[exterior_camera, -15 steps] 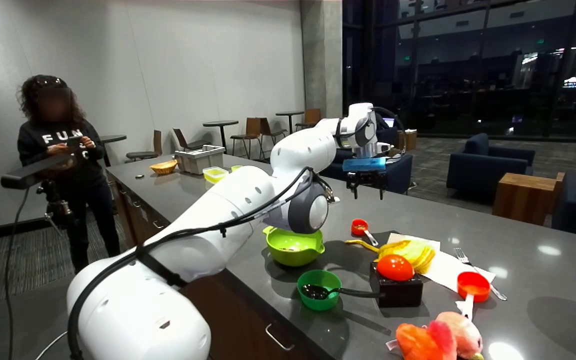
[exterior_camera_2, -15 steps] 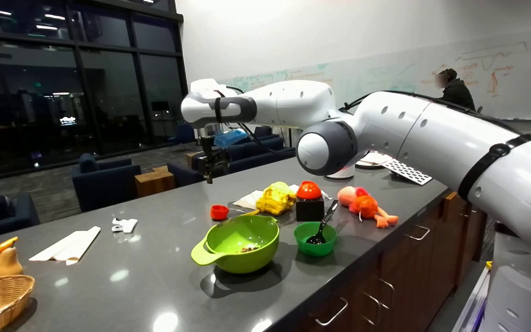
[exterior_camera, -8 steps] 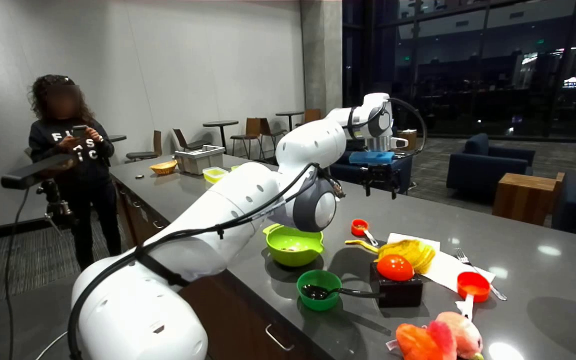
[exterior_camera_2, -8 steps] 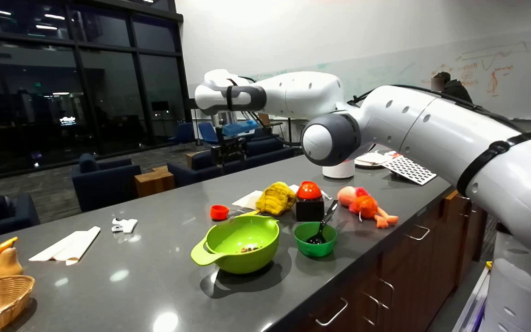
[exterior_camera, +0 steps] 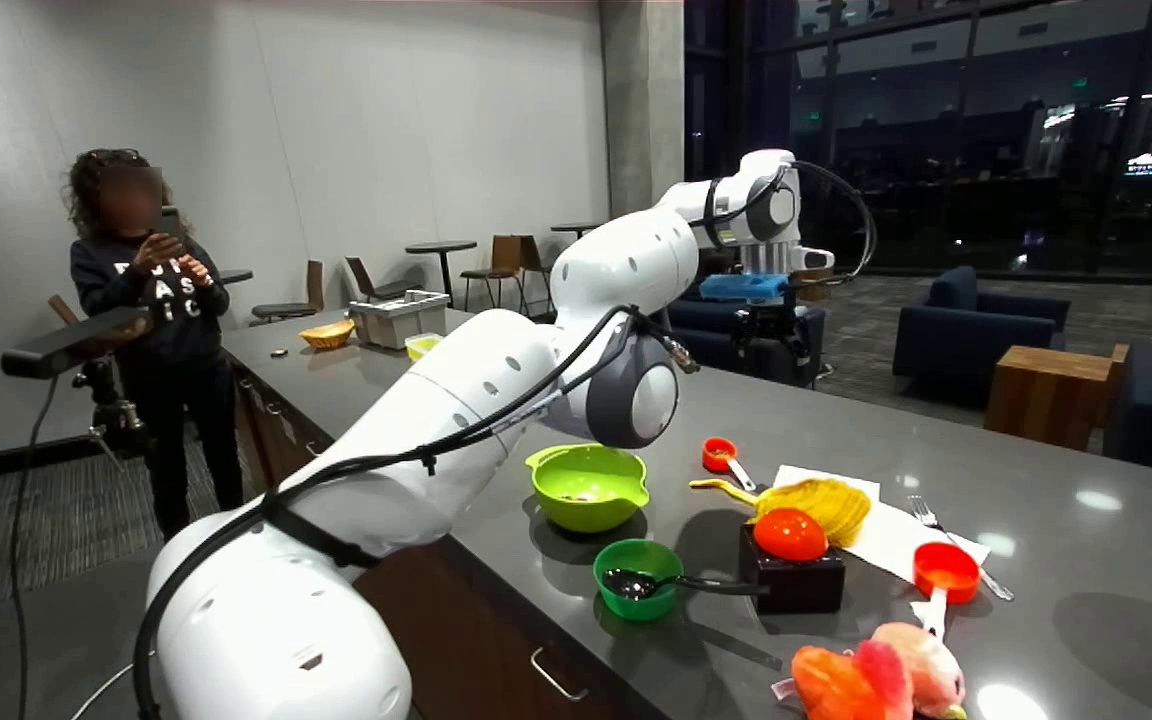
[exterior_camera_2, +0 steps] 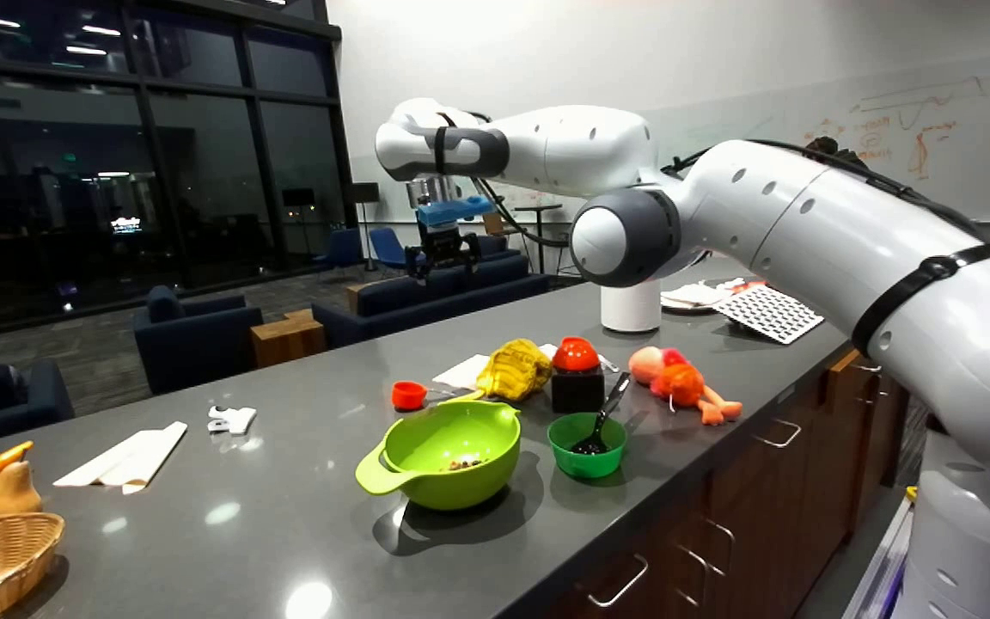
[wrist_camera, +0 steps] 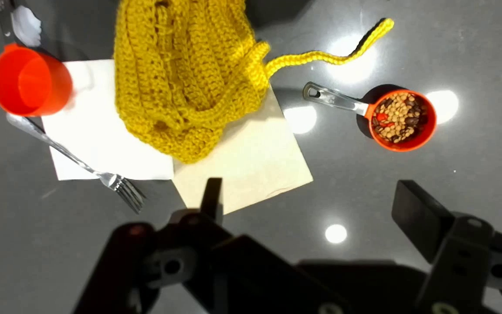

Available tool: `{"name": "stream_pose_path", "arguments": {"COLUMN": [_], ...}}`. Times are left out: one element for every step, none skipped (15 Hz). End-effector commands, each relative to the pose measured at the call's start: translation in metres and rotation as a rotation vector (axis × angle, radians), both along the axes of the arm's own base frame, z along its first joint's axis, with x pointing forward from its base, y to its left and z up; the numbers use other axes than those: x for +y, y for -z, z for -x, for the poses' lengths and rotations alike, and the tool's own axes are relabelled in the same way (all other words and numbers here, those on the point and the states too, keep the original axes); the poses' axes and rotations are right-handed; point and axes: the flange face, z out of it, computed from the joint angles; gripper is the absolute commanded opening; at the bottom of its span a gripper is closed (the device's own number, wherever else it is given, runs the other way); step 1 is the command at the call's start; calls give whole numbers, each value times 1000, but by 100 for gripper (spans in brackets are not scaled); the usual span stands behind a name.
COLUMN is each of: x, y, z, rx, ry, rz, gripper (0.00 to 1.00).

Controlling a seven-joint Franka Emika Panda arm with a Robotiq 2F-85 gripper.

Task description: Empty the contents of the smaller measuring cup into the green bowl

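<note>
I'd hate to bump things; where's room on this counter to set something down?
Bare counter lies between the wicker basket and green bowl, and between the smaller measuring cup and white object. It's crowded around the yellow knitted item: napkins, fork, black box.

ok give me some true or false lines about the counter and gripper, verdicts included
1. The smaller measuring cup holds small pieces. True.
2. The gripper is open above the counter. True.
3. The green bowl is bare inside. False: the green bowl has small pieces in it.
4. The black spoon rests in the dark-green tub. True.
5. The gripper is clamped on the smaller measuring cup. False: that cup rests on the counter, ungripped.
6. The fork lies inside the green bowl. False: the fork lies partly across a napkin.
</note>
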Motion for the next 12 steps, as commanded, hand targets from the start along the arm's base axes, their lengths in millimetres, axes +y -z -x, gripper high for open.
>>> {"name": "stream_pose_path", "arguments": {"x": [-3, -3, -3, -4, -3, -2, -4, -4, -3, -3, -3, -3], "y": [-24, -27, -30, -31, -34, -35, -24, -25, -26, -26, -26, -26], "z": [9, 10, 10, 10, 10, 9, 6, 6, 6, 6, 6, 6], "rx": [-4, -10, -18, -24, -31, -37, -33, -35, -35, -36, -35, -35], "ry": [93, 109, 121, 132, 132, 111, 106, 105, 105, 104, 104, 104], "rz": [7, 10, 9, 8, 10, 10, 13, 13, 13, 13, 13, 13], "gripper": [100, 100, 100, 100, 100, 100, 100, 100, 100, 100, 100, 100]}}
